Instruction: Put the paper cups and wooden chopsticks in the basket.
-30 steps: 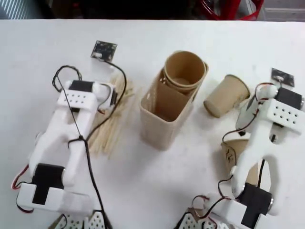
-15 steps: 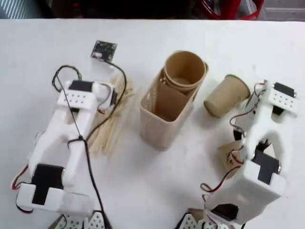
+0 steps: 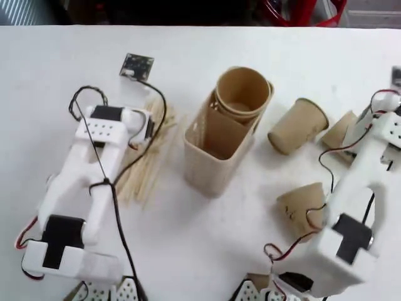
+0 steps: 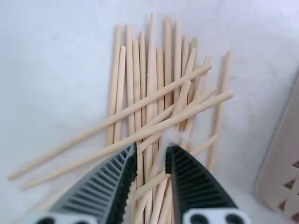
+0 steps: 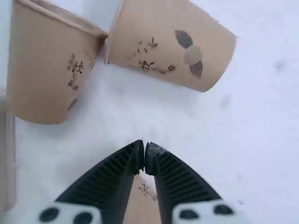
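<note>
Wooden chopsticks [image 4: 154, 98] lie in a loose pile on the white table, left of the basket [image 3: 210, 160]; they also show beside the left arm [image 3: 150, 157]. My left gripper [image 4: 150, 148] hovers over the pile, narrowly open, with sticks showing in the gap. Stacked paper cups [image 3: 243, 93] stand in the basket. Three more cups lie on their sides: one [image 3: 298, 125] right of the basket, one [image 3: 340, 128] partly behind the right arm [image 3: 369, 163], one [image 3: 301, 202] nearer the front. My right gripper [image 5: 143, 145] is shut and empty, just short of two lying cups [image 5: 46, 70] [image 5: 173, 44].
A small dark circuit board [image 3: 136, 64] lies behind the left arm. Black cable [image 3: 116, 188] runs over the left arm. The basket's wall [image 5: 3, 158] shows at the rim of the right wrist view. A red object [image 3: 301, 11] sits beyond the table's far edge.
The right arm has swung outward to the right, uncovering the front cup and the cup at the far right. The left arm has stayed still.
</note>
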Controlling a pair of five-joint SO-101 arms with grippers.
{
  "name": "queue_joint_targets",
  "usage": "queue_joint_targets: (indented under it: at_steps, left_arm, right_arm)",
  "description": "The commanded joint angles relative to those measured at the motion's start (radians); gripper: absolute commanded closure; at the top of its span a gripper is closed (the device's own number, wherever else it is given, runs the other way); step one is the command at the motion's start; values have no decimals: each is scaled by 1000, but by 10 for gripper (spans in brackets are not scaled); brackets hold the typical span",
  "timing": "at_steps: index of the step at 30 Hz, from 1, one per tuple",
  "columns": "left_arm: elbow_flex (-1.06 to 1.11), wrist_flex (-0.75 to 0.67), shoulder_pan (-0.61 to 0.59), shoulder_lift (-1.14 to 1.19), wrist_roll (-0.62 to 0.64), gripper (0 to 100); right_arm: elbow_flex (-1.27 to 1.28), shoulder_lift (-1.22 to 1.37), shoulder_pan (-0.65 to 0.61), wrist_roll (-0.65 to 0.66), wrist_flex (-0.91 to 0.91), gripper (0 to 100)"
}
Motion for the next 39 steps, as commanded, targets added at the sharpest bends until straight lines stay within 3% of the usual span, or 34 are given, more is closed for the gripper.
queue_joint_targets:
  at_steps: [1, 3, 7, 9, 26, 31, 39]
  left_arm:
    - [-6, -21, 1, -35, 12, 880]
    - [-6, -21, 1, -35, 12, 880]
    - [-6, -21, 1, -35, 12, 880]
    - [-6, -21, 1, -35, 12, 880]
    - [-6, -21, 1, -35, 12, 880]
    - [-6, -21, 1, -35, 12, 880]
    - [-6, -21, 1, -35, 12, 880]
  right_arm:
    - [-48, -120, -19, 32, 79, 974]
    - [-21, -136, -76, 63, 150, 922]
    - [123, -130, -165, -58, 139, 729]
    - [147, -91, -208, -66, 139, 709]
    - [117, 315, -202, -64, 110, 746]
    - [115, 294, -117, -54, 74, 868]
    - [97, 214, 16, 160, 61, 982]
